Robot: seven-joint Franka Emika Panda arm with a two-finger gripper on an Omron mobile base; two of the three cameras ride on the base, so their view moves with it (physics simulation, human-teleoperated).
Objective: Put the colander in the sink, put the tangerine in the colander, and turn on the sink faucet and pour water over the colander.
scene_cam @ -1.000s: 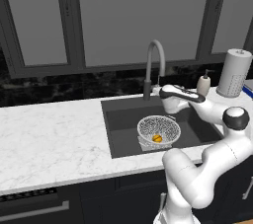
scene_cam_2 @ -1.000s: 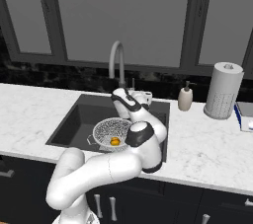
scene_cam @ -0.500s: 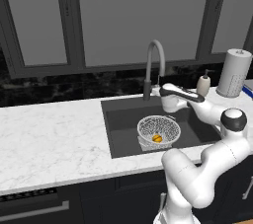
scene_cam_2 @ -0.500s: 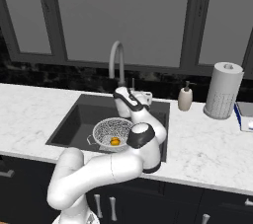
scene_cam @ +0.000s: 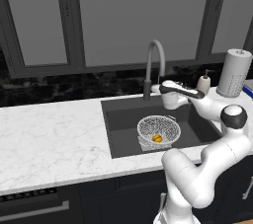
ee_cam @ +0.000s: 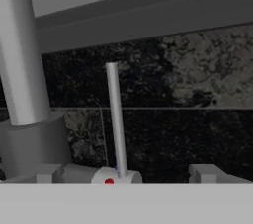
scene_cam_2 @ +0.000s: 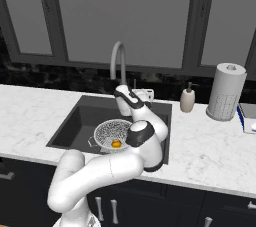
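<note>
While the tangerine (scene_cam: 157,138) lies in the colander (scene_cam: 159,129) within the sink (scene_cam: 118,134), the gripper (ee_cam: 126,174), fingers (ee_cam: 203,172) spread open, straddles the sink faucet (scene_cam: 153,65) lever (ee_cam: 114,119).

Arm extended forward, gripper wide open.
White arm rises from base, elbow bent high, forearm reaching toward the back edge of the counter; gripper (ee_cam: 123,172) held level, jaws fully spread, fingertips (ee_cam: 49,172) empty, gripping nothing.

White veined marble counter (scene_cam: 54,139), matt dark grey sink (scene_cam: 123,134), silvery wire-mesh colander (scene_cam: 159,128), brushed grey metal faucet (scene_cam: 153,62).
</note>
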